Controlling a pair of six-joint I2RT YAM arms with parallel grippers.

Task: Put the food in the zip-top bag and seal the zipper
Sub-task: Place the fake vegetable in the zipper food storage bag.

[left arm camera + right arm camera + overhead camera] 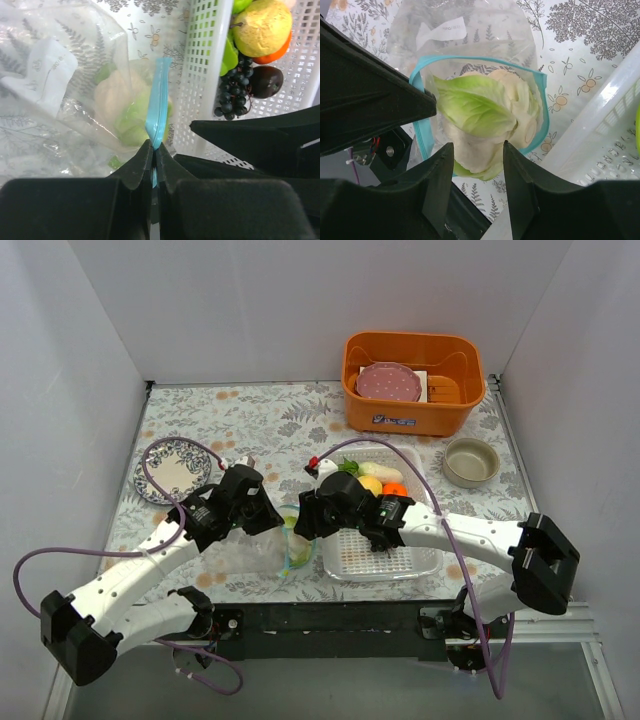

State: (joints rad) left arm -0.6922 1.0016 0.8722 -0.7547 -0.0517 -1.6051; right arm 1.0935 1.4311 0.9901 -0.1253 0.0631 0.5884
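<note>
Reaching inward from the near corners, our two arms meet, elbows bent, over the zip-top bag (465, 30), which lies on the desk (260, 420) just beside the left wall of the perforated tray (385, 560). Our left tool (153, 150) is clamped together on the zipper (159, 100), lifting one end of the mouth. Our right tool (477, 150) hangs above that mouth, fingers apart and gripping nothing; the cabbage (480, 110) sits inside the bag below them. In the tray lie the pear (262, 27), orange (280, 50), grapes (232, 95) and plum (267, 81). An orange basin (400, 410), a bowl (471, 462) and a patterned plate (175, 468) stand well apart, with bare desk behind the bag.
</note>
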